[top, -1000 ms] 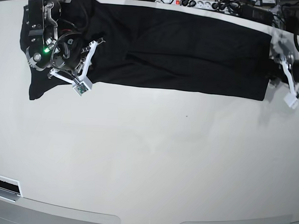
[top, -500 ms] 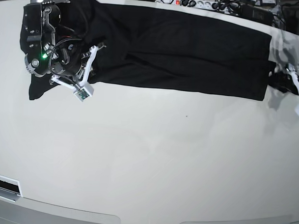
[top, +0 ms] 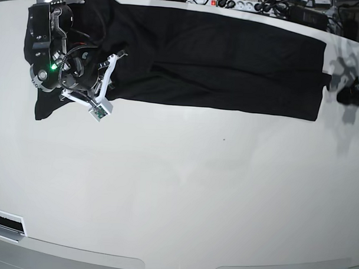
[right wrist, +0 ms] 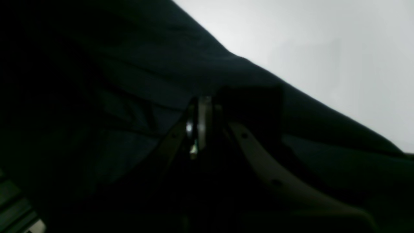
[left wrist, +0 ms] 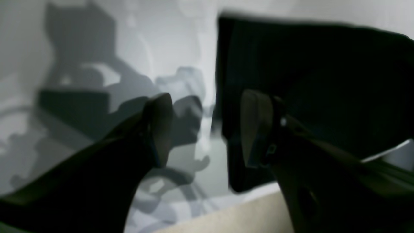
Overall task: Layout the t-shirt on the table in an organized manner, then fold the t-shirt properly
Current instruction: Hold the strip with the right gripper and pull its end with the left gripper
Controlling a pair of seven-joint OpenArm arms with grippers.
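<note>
The black t-shirt (top: 217, 65) lies stretched in a long band across the far side of the white table (top: 183, 188), with wrinkles near its left end. My right gripper (right wrist: 200, 110) is over that left end, shut, with dark cloth bunched at its tips. Its arm (top: 61, 68) covers part of the shirt. My left gripper (left wrist: 207, 129) stands open with nothing between its fingers, just off the shirt's right edge (left wrist: 291, 81). In the base view the left gripper (top: 353, 93) sits at the table's far right, apart from the cloth.
A power strip with cables (top: 249, 4) lies behind the table's back edge. The curved front edge (top: 181, 267) runs along the bottom, and a slotted fitting (top: 5, 223) sits at the front left. Arm shadows fall on the table beside the left gripper.
My left gripper has opened and drawn back to the right, off the shirt's right edge. The right arm barely moved, staying shut.
</note>
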